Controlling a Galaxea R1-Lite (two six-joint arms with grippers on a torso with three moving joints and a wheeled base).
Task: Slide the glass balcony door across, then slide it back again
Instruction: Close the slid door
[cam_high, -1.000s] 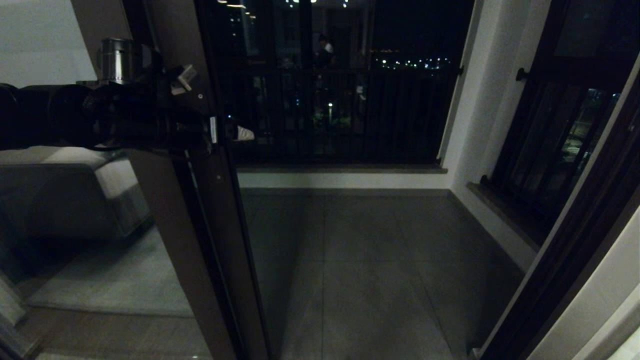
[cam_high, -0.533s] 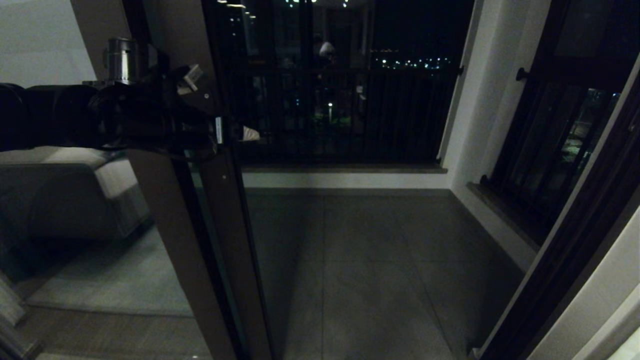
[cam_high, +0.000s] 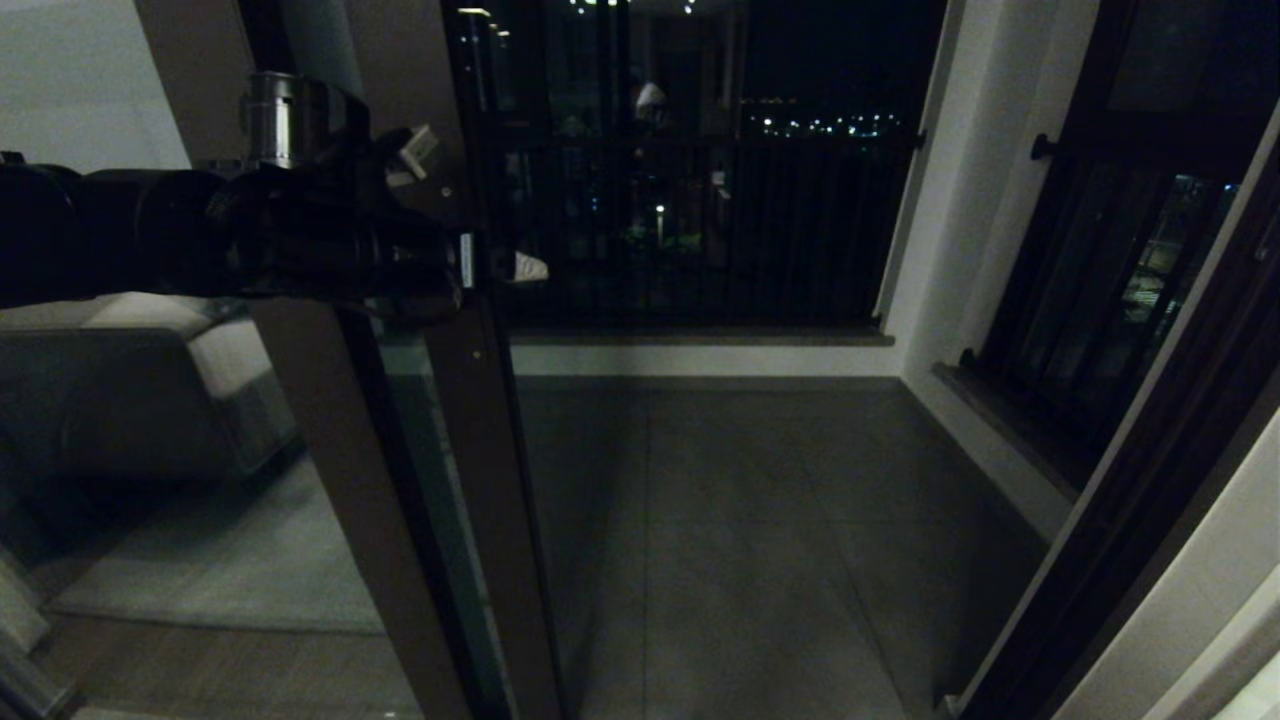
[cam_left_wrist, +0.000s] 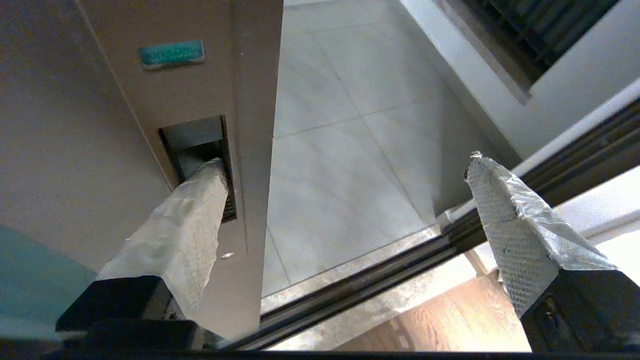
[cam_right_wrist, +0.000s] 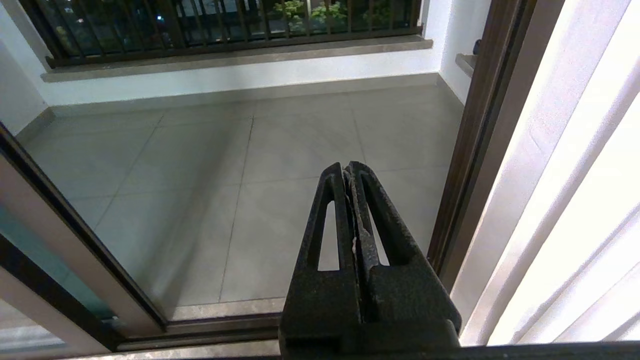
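Left pincer (cam_left_wrist: 345, 175) standing wide, one fingertip (cam_left_wrist: 207, 172) sitting in handle slot (cam_left_wrist: 197, 145) of glass balcony door (cam_high: 470, 420), right pincer (cam_right_wrist: 348, 172) resting closed near doorway's right.

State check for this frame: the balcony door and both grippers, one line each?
glass balcony door: mostly open, stile standing left of the doorway, wide gap to the balcony.
left gripper: open wide, one finger tucked in the door's recessed handle slot, the other free in the opening.
right gripper: shut, empty, parked by the right door frame.
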